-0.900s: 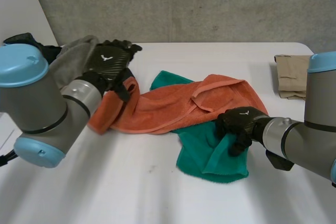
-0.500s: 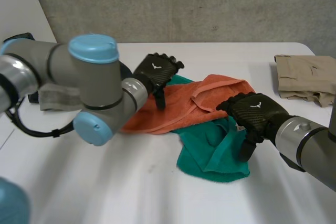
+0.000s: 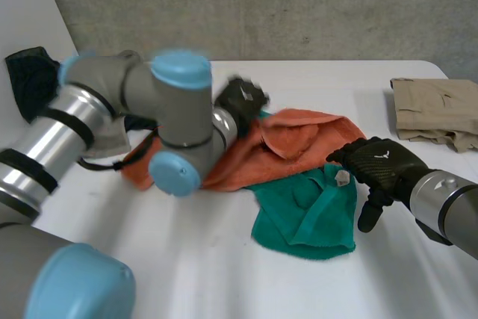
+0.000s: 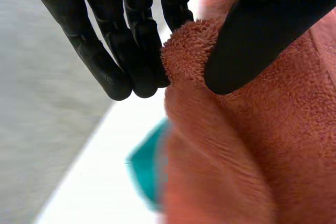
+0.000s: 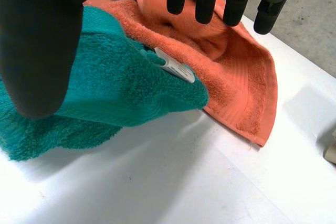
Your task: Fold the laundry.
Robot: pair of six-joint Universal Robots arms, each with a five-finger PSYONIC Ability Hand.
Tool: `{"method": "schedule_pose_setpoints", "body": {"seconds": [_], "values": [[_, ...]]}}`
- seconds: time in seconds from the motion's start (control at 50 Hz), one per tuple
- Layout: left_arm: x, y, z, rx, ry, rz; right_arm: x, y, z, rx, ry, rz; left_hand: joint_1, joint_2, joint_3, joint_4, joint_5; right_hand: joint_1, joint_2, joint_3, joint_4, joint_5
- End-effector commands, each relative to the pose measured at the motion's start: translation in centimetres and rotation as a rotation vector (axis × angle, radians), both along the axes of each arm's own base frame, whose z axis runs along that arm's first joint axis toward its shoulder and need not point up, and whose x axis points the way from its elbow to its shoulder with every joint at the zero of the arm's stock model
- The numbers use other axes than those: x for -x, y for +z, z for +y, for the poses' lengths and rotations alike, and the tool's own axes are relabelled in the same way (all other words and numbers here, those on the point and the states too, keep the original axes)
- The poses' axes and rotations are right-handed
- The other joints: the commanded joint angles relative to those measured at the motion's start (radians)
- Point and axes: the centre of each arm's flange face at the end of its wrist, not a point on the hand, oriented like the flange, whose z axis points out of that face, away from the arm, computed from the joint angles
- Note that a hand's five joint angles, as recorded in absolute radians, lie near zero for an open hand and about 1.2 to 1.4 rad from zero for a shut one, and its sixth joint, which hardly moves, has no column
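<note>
— Where is the laundry?
— Mid-table. The orange towel (image 3: pixel 299 136) lies over the green towel (image 3: pixel 302 218), its long axis running left to right. The left hand (image 3: pixel 240 101) pinches its far edge between thumb and fingers (image 4: pixel 123 51).
— And the right hand (image 3: pixel 381 169)?
— Released, fingers straight, just beside the green towel's right edge. It is the nearer hand to that towel.
— Any writing?
— A white tag (image 5: pixel 176 68) on the green towel, with nothing readable on it.

Fuzzy terry cloth: orange towel (image 3: pixel 299 136) and teal towel (image 3: pixel 306 214)
</note>
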Motion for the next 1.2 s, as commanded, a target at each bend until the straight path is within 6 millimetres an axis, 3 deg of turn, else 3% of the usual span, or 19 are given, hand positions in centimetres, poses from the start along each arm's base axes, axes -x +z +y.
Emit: {"method": "schedule_pose_setpoints", "body": {"seconds": [0.02, 0.08, 0.16, 0.28, 0.36, 0.4, 0.48, 0.5, 0.52, 0.54, 0.56, 0.76, 0.84, 0.92, 1.0, 1.08, 1.16, 1.2], "values": [[-5.0, 11.9, -4.3, 0.278, 0.251, 0.367, -0.4, -0.4, 0.3, -0.010, 0.017, 0.008, 0.285, 0.214, 0.214, 0.202, 0.237, -0.049, -0.033, -0.030, -0.031, -0.047], [-8.9, 15.6, -7.0, 0.410, 0.334, 0.442, -0.8, -0.6, 0.6, -0.019, 0.032, 0.010, 0.285, 0.214, 0.214, 0.202, 0.237, -0.049, -0.033, -0.030, -0.031, -0.047], [-14.4, 16.5, -11.0, 0.476, 0.498, 0.419, -1.1, -0.7, 1.0, -0.020, 0.046, 0.017, 0.285, 0.214, 0.214, 0.202, 0.237, -0.049, -0.033, -0.030, -0.031, -0.047], [-21.5, 14.1, -15.8, 0.476, 0.718, 0.327, -1.4, -0.9, 1.3, -0.023, 0.063, 0.023, 0.285, 0.214, 0.214, 0.202, 0.237, -0.049, -0.033, -0.030, -0.031, -0.047], [-25.6, 12.3, -17.9, 0.478, 0.868, 0.283, -1.6, -1.3, 1.5, -0.034, 0.075, 0.034, 0.285, 0.214, 0.214, 0.202, 0.237, -0.049, -0.033, -0.030, -0.031, -0.047], [-26.4, 11.3, -18.4, 0.472, 0.909, 0.263, -1.7, -1.4, 1.7, -0.039, 0.082, 0.039, 0.285, 0.214, 0.214, 0.202, 0.237, -0.049, -0.033, -0.030, -0.031, -0.047], [-26.0, 8.5, -19.0, 0.433, 0.901, 0.204, -1.9, -1.8, 1.7, -0.041, 0.097, 0.053, 0.285, 0.214, 0.214, 0.202, 0.237, -0.049, -0.033, -0.030, -0.031, -0.047], [-25.1, 7.8, -18.9, 0.413, 0.873, 0.190, -2.0, -1.9, 1.8, -0.042, 0.105, 0.059, 0.180, 0.110, 0.110, 0.097, 0.132, -0.049, -0.033, -0.030, -0.031, -0.047], [-24.7, 7.8, -18.6, 0.409, 0.861, 0.189, -2.0, -1.9, 1.7, -0.041, 0.106, 0.062, -0.001, -0.072, -0.072, -0.084, -0.049, -0.049, -0.033, -0.030, -0.031, -0.047], [-23.6, 7.7, -18.1, 0.390, 0.825, 0.189, -2.1, -2.0, 1.7, -0.039, 0.106, 0.066, -0.616, -0.687, -0.687, -0.699, -0.664, -0.049, -0.033, -0.030, -0.031, -0.047], [-23.1, 7.7, -17.7, 0.386, 0.808, 0.186, -2.1, -1.9, 1.6, -0.036, 0.105, 0.066, -0.924, -0.995, -0.995, -1.007, -0.972, -0.049, -0.033, -0.030, -0.031, -0.047], [-16.3, 9.7, -10.9, 0.323, 0.557, 0.188, -1.8, 0.2, 1.5, -0.003, 0.084, 0.077, -0.937, -1.008, -1.008, -1.020, -0.985, -0.049, -0.033, -0.030, -0.031, -0.047], [-13.8, 8.4, -7.1, 0.230, 0.446, 0.163, -2.7, 1.0, 1.6, 0.032, 0.124, 0.090, -0.937, -1.008, -1.008, -1.020, -0.985, -0.049, -0.033, -0.030, -0.031, -0.047], [-11.9, 6.2, -3.3, 0.124, 0.344, 0.143, -4.2, 0.4, 1.6, 0.051, 0.199, 0.138, -0.937, -1.008, -1.008, -1.020, -0.985, -0.049, -0.033, -0.030, -0.031, -0.047], [-10.6, 4.6, -0.5, 0.039, 0.264, 0.158, -5.5, -1.5, 1.2, 0.045, 0.261, 0.200, -0.937, -1.008, -1.008, -1.020, -0.985, 0.282, 0.298, 0.301, 0.300, 0.284], [-9.7, 3.7, 0.9, -0.028, 0.206, 0.204, -6.0, -2.6, 0.3, 0.050, 0.266, 0.259, -0.937, -1.008, -1.008, -1.020, -0.985, 1.117, 1.133, 1.136, 1.135, 1.119], [-9.2, 3.4, 0.9, -0.063, 0.171, 0.237, -6.1, -0.6, -0.6, 0.112, 0.217, 0.247, -0.937, -1.008, -1.008, -1.020, -0.985, 1.172, 1.189, 1.191, 1.190, 1.175], [-9.0, 3.4, 1.0, -0.076, 0.156, 0.246, -6.1, 1.6, -0.6, 0.166, 0.202, 0.197, -0.937, -1.008, -1.008, -1.020, -0.985, 1.172, 1.189, 1.191, 1.190, 1.175]]}}
